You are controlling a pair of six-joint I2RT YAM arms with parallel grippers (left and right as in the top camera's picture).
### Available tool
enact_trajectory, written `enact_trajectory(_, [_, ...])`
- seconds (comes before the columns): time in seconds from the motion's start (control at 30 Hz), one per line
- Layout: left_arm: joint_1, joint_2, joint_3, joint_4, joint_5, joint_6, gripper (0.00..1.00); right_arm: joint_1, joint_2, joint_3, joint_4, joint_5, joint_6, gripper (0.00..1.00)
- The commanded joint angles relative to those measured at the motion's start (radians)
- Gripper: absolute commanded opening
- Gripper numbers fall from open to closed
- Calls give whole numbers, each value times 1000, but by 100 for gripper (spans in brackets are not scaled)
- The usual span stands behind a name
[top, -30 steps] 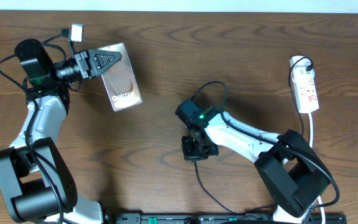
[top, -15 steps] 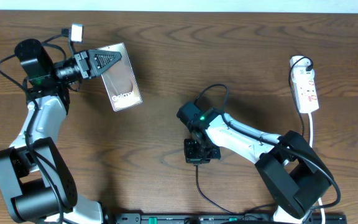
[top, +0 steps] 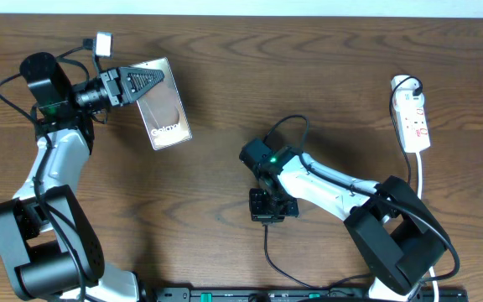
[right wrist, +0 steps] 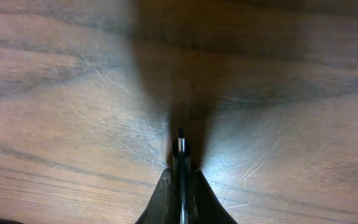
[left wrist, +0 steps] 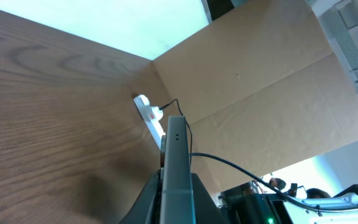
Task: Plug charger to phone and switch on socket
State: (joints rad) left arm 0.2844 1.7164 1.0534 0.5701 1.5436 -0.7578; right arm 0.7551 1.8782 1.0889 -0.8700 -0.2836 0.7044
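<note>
The phone [top: 168,109], a glossy silvery slab with white "Galaxy" lettering, is face up at the upper left. My left gripper [top: 158,79] is shut on its upper end. In the left wrist view the phone [left wrist: 178,155] shows edge-on between the jaws of the left gripper [left wrist: 178,186]. My right gripper [top: 267,206] points down at the table centre, shut on the charger [top: 267,242], whose thin black cable trails toward the front edge. The charger's plug tip [right wrist: 181,140] sticks out past the right gripper [right wrist: 180,177], just above the wood. The socket [top: 414,117] lies at the far right.
The socket's white cord [top: 422,180] runs down the right side behind the right arm's base. The socket [left wrist: 149,112] also shows far off in the left wrist view, before a cardboard wall [left wrist: 260,93]. A black rail [top: 309,294] lines the front edge.
The right gripper has slid slightly right and toward the front edge with the charger. The left arm and the phone have stayed still.
</note>
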Motion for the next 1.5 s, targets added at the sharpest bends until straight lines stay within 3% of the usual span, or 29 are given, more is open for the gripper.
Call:
enact_trajectory(0.0, [-2, -16, -3, 8, 27, 6, 7, 19, 60, -57, 29, -17, -40, 1])
enact_trajectory(0.13, [-2, -16, -3, 8, 27, 6, 7, 6, 60, -57, 205, -249, -194, 1])
enact_trajectory(0.27, [-2, -16, -3, 7, 27, 6, 8, -18, 60, -57, 479, -600, -380, 1])
enact_trajectory(0.43, [-2, -16, -3, 8, 27, 6, 7, -28, 60, -57, 760, -868, -467, 1])
enact_trajectory(0.63, [-2, -16, -3, 8, 27, 6, 7, -29, 60, -57, 922, -913, -467, 1])
enact_trajectory(1.13, [-2, -16, -3, 8, 27, 6, 7, -101, 60, -57, 1041, -937, -447, 1])
enact_trajectory(1.47, [-3, -16, -3, 8, 26, 5, 7, -126, 60, -57, 1257, -1019, -436, 1])
